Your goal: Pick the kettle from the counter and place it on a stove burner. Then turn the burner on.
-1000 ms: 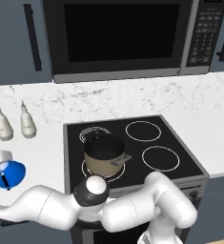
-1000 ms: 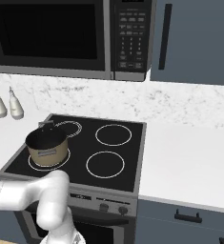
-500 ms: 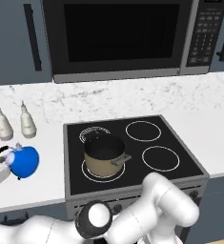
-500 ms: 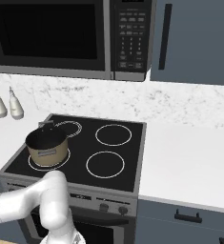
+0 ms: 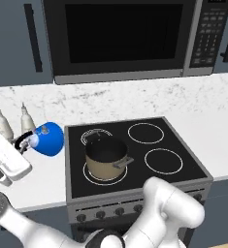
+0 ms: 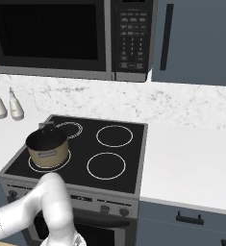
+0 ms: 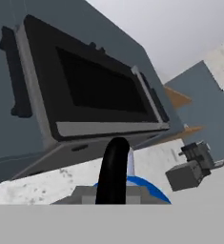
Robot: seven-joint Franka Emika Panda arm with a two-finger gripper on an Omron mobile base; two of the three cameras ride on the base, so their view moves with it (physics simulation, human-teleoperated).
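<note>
**Kettle lifted off the tabletop, carried toward the stove**

Kettle [image 5: 48, 139] has gone from low at the left edge a second ago to higher and further right, now just left of the black cooktop [image 5: 135, 160]. It hangs above the white tabletop [image 5: 42, 179], tipped on its side, with the pale lid knob pointing left toward the hand [image 5: 21, 143]. Arm has swung too: the white wrist block now sits at the left edge of the left base view, the elbow low at the bottom.

Hand is clenched on the kettle's black arched handle. In the hand view the handle [image 7: 113, 171] rises as a dark curved bar from the bottom, with the blue body [image 7: 147, 188] just behind it.

Tan pot [image 5: 105, 157] with a dark inside has not shifted; it stands on the near-left burner, a single white ring. Far-left burner [image 5: 93, 135] has several concentric rings and lies partly behind the pot. Two single-ring burners are bare: far right [image 5: 145, 132] and near right [image 5: 164, 161].

Two pale bottles [image 5: 4, 127] stand by the marble wall, left of the kettle. Microwave [image 5: 130, 38] hangs above the stove. Knobs [image 5: 118, 210] line the stove front.
</note>
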